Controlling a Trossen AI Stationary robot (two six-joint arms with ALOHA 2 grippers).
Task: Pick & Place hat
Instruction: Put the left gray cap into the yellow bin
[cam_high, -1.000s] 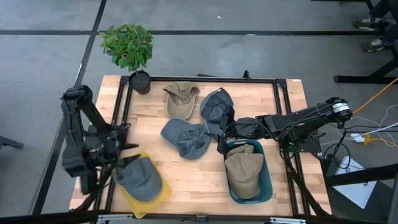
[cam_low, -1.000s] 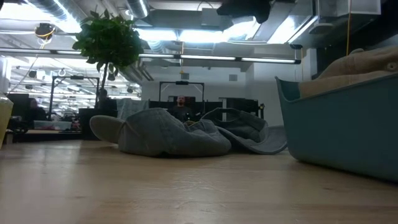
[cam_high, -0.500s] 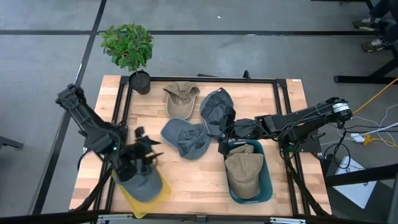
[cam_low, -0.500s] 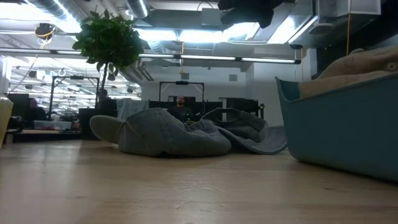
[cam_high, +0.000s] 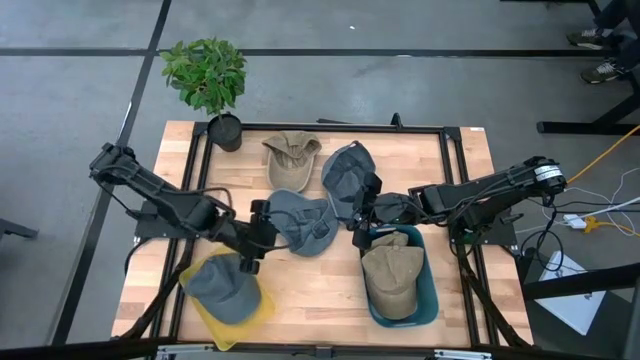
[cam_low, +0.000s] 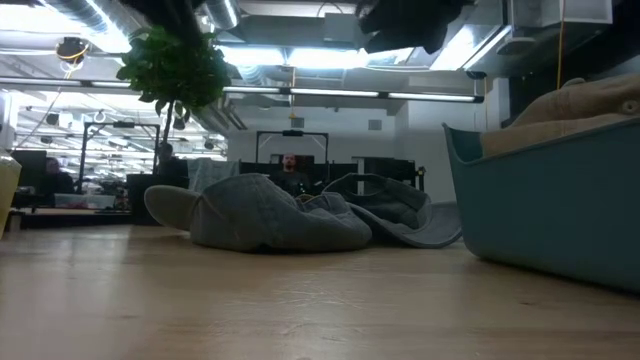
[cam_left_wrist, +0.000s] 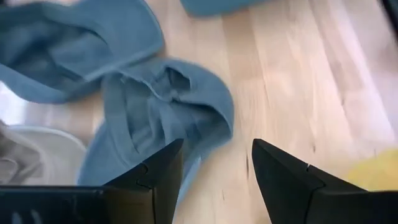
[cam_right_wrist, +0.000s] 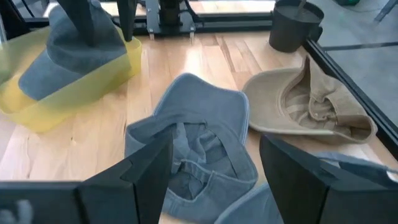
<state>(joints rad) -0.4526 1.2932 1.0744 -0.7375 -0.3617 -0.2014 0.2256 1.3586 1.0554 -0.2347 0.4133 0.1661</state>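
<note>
Near the desk's (cam_high: 300, 290) front-left corner sits a yellow bin (cam_high: 232, 305) with a grey cap (cam_high: 222, 283) lying in it. Toward the front-right corner stands a teal bin (cam_high: 425, 300), and a tan cap (cam_high: 392, 277) rests inside it, crown up.

At the middle of the desk lies a blue-grey cap (cam_high: 300, 220), turned open side up. The left gripper (cam_high: 262, 228) hangs well above the desk, just beside this cap's left edge, its arm reaching in from the left edge of the desk. In the left wrist view its two dark fingers (cam_left_wrist: 152, 180) stand apart with bare wood between them, and the blue-grey cap (cam_left_wrist: 165, 112) lies just beyond their tips, not touched.

The right gripper (cam_high: 362, 222) is over the gap between the blue-grey cap and the teal bin's back rim, its arm stretched in from the right edge. In the right wrist view its fingers (cam_right_wrist: 140, 171) are spread wide and hold nothing; past them show the blue-grey cap (cam_right_wrist: 193, 134), the yellow bin (cam_right_wrist: 68, 74) and a second tan cap (cam_right_wrist: 305, 106).

Behind the right gripper, a dark blue cap (cam_high: 347, 175) lies touching the blue-grey one on its right-rear side. The second tan cap (cam_high: 290, 158) lies near the back edge, left of the dark blue cap and just beside it. A potted plant (cam_high: 208, 78) stands at the back-left corner, its dark pot (cam_high: 226, 132) on the desk's edge.

In the low view the blue-grey cap (cam_low: 265, 215) and the dark blue cap (cam_low: 395, 210) lie mid-desk, the teal bin (cam_low: 550, 200) at the right.
</note>
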